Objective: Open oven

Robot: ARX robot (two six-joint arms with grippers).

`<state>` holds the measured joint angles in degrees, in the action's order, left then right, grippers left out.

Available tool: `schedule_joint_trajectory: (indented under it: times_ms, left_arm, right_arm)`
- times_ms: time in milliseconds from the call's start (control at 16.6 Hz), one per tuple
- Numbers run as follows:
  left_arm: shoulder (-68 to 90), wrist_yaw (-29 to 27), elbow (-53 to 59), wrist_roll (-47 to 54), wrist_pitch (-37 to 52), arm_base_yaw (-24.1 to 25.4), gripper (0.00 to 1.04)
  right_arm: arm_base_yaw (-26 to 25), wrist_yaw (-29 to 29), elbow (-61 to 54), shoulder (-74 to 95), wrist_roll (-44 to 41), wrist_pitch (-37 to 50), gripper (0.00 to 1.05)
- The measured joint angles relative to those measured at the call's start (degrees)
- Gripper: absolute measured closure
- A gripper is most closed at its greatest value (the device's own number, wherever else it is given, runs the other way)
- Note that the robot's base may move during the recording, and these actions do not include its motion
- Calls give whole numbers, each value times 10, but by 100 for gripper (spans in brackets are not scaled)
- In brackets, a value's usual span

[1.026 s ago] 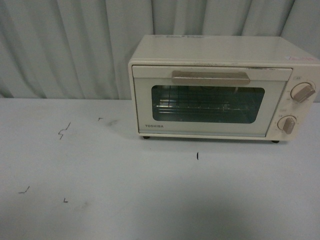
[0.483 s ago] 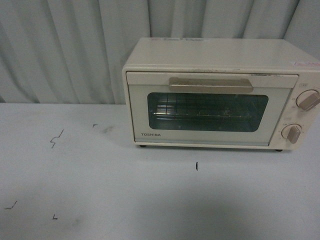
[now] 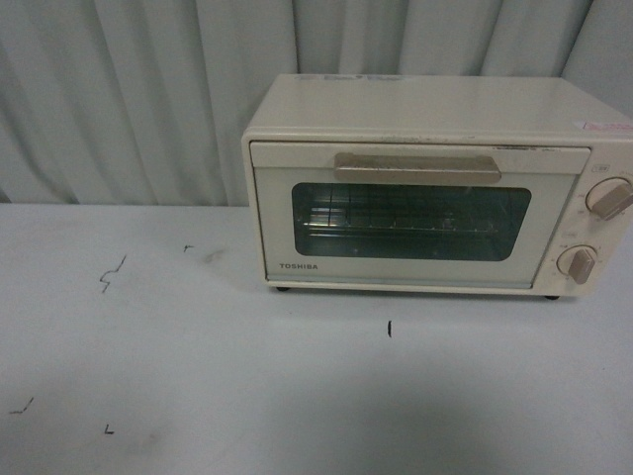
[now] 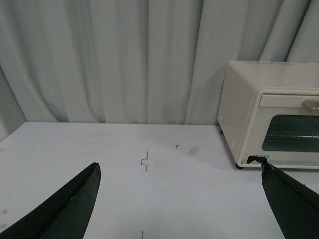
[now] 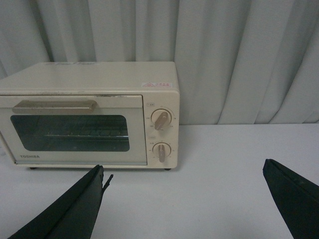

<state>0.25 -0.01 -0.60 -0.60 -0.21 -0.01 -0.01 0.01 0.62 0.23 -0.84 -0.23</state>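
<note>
The cream-white Toshiba oven (image 3: 425, 183) stands on the white table at the right of the front view, against the curtain. Its glass door (image 3: 410, 223) is shut, with the beige bar handle (image 3: 417, 166) across the top and two round knobs (image 3: 605, 198) on the right. A wire rack shows through the glass. Neither arm appears in the front view. My left gripper (image 4: 180, 172) is open over bare table, the oven (image 4: 269, 117) off to one side. My right gripper (image 5: 183, 172) is open too, well short of the oven (image 5: 89, 114), nothing between its fingers.
The white table (image 3: 198, 376) carries small black marks (image 3: 111, 275) at the left and one short mark (image 3: 390, 329) in front of the oven. A pale pleated curtain (image 3: 148, 89) closes off the back.
Between one second and half a second ago the view shifted, so the oven appears slightly larger and further left. Since then nothing has moved.
</note>
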Motion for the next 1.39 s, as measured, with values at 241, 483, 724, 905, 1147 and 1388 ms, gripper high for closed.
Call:
schedule_joint_trajectory:
  times_ms: [241,483,724,905,1147,1388]
  left_arm:
    - [0,0,0,0,0,0,7]
    - [220,-165,-121,-180,-139,-179,7]
    - [556,-137,-186,-352,138,-287,7]
    - [816,-107,-291,-452,264,-346,7]
    - [1023,-83,-358,-557,318,-403,7]
    - [1129,-79,-391,-650,351,-406,7]
  right_arm:
    - [0,0,0,0,0,0,6]
    - [0,0,0,0,0,0,6]
    - [0,0,0,0,0,0,6]
    - [0,0,0,0,0,0,6]
    - [0,0,0,0,0,0,6]
    - [0,0,0,0,0,0,6]
